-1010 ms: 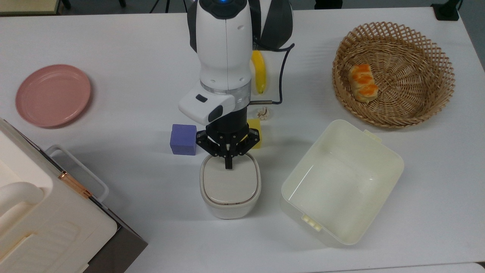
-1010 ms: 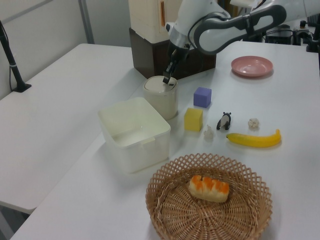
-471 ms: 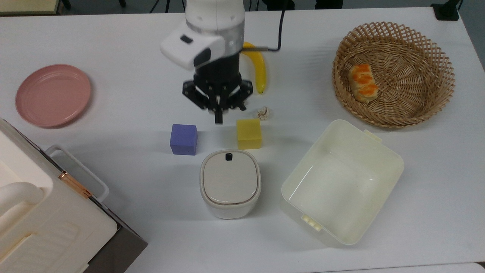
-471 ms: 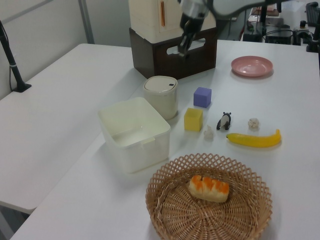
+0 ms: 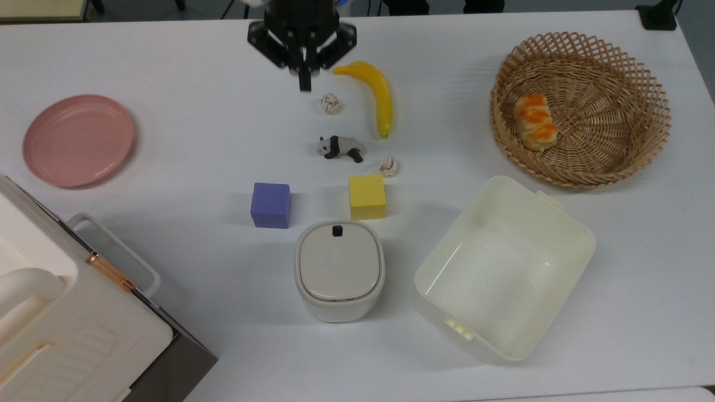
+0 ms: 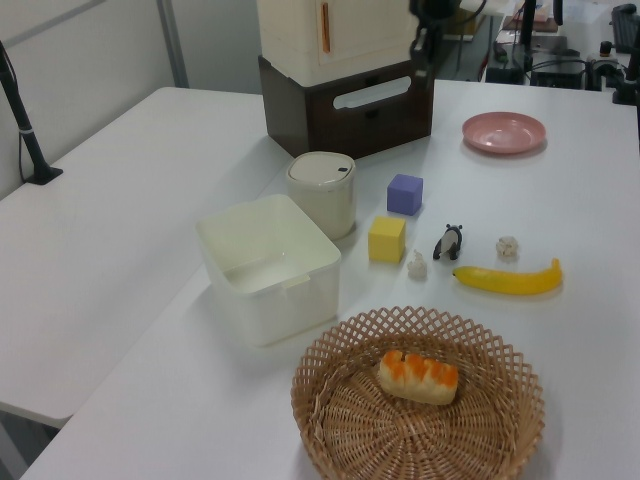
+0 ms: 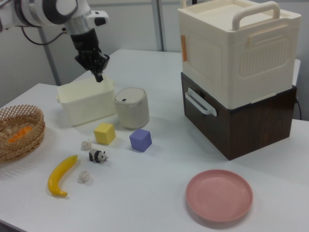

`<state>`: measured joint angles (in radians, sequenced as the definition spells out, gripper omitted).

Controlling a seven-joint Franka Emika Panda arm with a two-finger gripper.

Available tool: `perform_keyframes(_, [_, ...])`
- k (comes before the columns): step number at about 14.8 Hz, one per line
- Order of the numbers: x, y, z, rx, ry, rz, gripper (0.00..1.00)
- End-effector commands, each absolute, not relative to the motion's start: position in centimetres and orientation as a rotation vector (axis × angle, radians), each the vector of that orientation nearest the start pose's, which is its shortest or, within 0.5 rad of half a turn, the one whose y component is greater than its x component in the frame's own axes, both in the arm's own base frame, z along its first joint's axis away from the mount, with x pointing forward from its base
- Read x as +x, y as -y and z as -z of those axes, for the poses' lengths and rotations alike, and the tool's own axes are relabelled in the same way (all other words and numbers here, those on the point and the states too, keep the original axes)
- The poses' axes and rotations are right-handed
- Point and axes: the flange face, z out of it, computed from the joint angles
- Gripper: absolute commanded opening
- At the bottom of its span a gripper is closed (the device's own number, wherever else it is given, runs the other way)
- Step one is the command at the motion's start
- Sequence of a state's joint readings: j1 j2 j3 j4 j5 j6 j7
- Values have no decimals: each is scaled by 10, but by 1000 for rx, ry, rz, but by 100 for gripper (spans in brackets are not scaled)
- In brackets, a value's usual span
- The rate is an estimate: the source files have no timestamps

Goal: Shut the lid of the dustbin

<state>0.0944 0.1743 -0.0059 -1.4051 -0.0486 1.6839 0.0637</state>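
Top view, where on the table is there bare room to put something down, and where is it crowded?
Bare patches: between the pink plate and the purple cube, and below the dustbin and cream tub along the top view's lower edge. Crowded: the middle, where banana, panda, yellow cube and small balls cluster above the dustbin.

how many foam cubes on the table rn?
2: purple cube and yellow cube, both just beyond the dustbin in the top view. None seem hidden.
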Motion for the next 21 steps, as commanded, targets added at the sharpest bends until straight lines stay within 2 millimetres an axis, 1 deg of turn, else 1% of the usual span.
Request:
perform_keyframes(1, [564, -46, -636, -3176, 63, 77, 0])
perform_keyframes(2, [555, -45, -642, -3177, 62, 46, 0])
perform_keyframes(3, [549, -44, -644, -3179, 63, 4, 0])
perform_keyframes(6, [541, -43, -642, -3183, 61, -69, 0])
perform_keyframes(8, [542, -42, -641, -3184, 61, -71, 6])
perform_keyframes(9, [542, -41, -641, -3186, 58, -71, 12])
perform_keyframes(11, [545, -35, -636, -3186, 44, -86, 18])
perform_keyframes(12, [547, -31, -630, -3186, 35, -104, 24])
perform_keyframes(13, [548, -29, -627, -3186, 33, -106, 32])
perform_keyframes(14, [548, -27, -621, -3187, 45, -124, 51])
perform_keyframes(15, [548, -27, -621, -3189, 62, -124, 68])
perform_keyframes(17, [548, -21, -623, -3196, 57, -118, 97])
perform_keyframes(18, [547, -19, -624, -3204, 54, -115, 100])
perform_keyframes(21, [546, -18, -626, -3215, 53, -108, 100])
